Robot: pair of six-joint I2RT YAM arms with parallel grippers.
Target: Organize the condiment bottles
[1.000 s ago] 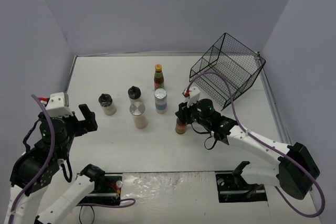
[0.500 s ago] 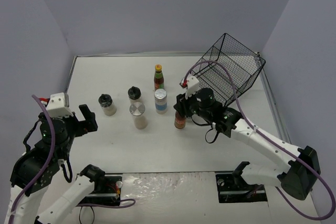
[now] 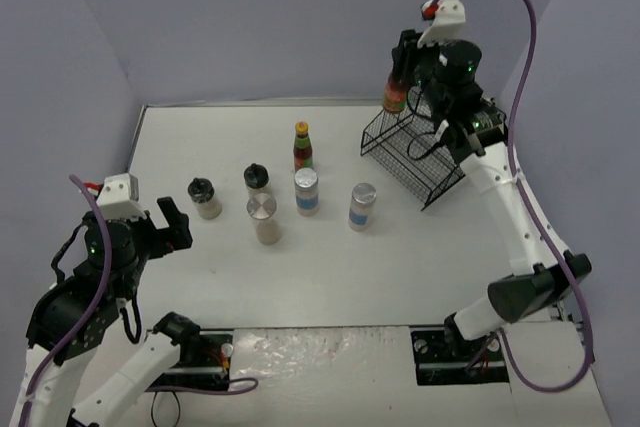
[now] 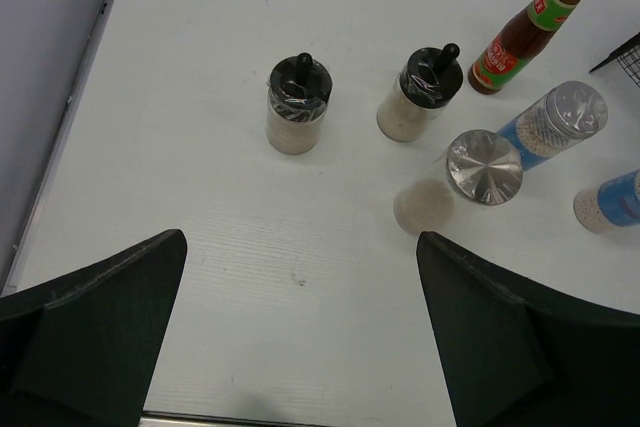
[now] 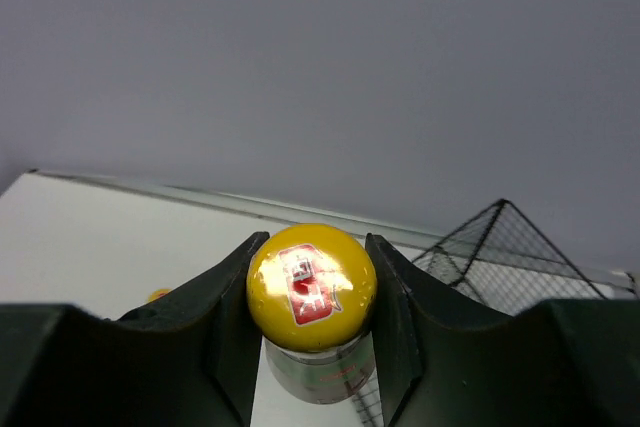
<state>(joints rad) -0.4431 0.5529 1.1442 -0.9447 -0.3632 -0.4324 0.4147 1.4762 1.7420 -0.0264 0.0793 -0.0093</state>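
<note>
My right gripper [image 3: 402,75] is shut on a dark sauce bottle [image 3: 396,94] just under its yellow cap [image 5: 311,287], and holds it upright in the air over the near left rim of the black wire basket [image 3: 432,142]. A second yellow-capped sauce bottle [image 3: 302,147] stands at the table's middle back. Near it stand two black-capped shakers [image 3: 203,198] [image 3: 257,180] and three silver-lidded jars [image 3: 262,219] [image 3: 306,191] [image 3: 361,206]. My left gripper [image 3: 170,227] hangs open at the left, short of the shakers [image 4: 298,102] [image 4: 425,89], with nothing between its fingers [image 4: 120,297].
The basket [image 5: 500,247] leans tilted against the back right corner. Grey walls close in the table on the left, back and right. In the left wrist view the table's left edge [image 4: 60,147] runs well away from the nearest shaker.
My right arm has lifted the sauce bottle off the table and carried it up and back to above the basket. A silver-lidded jar that it hid now shows. The left arm barely shifted.
</note>
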